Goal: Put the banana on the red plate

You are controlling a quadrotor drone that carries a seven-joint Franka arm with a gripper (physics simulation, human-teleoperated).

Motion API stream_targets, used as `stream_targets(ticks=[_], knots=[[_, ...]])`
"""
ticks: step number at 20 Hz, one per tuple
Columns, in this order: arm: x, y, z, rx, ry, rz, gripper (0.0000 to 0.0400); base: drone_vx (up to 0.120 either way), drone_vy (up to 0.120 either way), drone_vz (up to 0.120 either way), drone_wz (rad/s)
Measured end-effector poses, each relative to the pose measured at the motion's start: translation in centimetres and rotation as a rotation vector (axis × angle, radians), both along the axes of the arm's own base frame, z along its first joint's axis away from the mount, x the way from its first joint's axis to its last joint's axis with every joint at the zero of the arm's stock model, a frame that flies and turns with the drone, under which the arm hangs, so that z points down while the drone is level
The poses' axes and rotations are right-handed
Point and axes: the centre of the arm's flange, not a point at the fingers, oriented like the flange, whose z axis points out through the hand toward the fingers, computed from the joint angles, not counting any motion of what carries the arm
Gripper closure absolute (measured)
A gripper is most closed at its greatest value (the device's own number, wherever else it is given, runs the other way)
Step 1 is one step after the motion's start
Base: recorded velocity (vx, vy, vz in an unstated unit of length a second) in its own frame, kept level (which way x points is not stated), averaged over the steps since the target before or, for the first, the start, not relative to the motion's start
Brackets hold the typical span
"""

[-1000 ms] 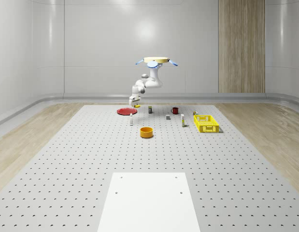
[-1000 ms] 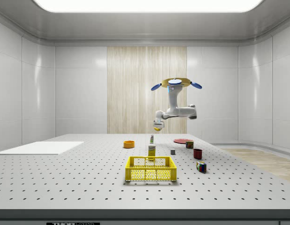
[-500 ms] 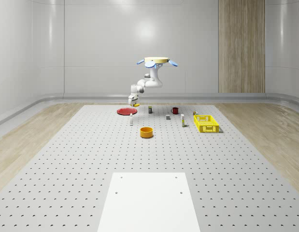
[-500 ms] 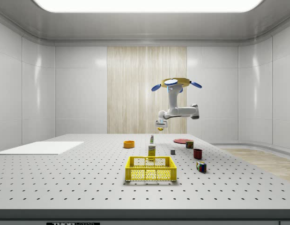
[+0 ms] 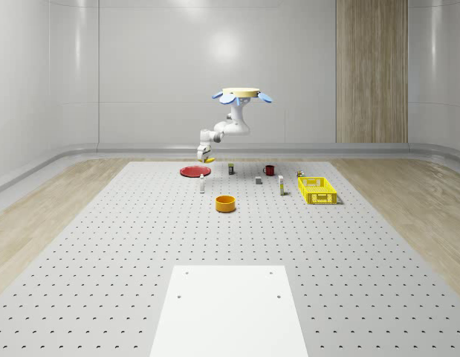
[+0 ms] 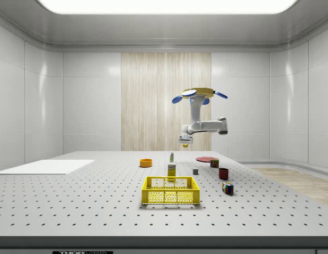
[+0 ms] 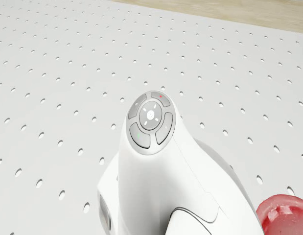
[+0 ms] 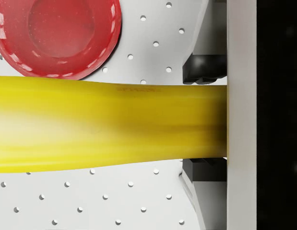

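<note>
While the drone hovers above the table's far end in the whole-scene view, the gripper has moved toward that end over the last second and hangs short of the red plate. Side view: the banana rides farther right, well clear of the perforated table. Drone view: the plate rim appears beside the arm. Wrist view: the pads clamp the banana, with the plate offset beyond it. Judgement: transport phase; alignment and lowering remain.

Airborne drone, arm bent downward
</note>
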Motion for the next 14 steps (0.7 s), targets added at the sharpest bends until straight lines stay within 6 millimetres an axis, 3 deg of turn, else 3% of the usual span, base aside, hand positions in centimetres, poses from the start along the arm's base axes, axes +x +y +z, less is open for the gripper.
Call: stream_targets(ticks=[14], knots=[[-0.01,-0.01,0.00,0.002,-0.002,-0.420,0.0199,0.000,0.000,0.000,-0.300]])
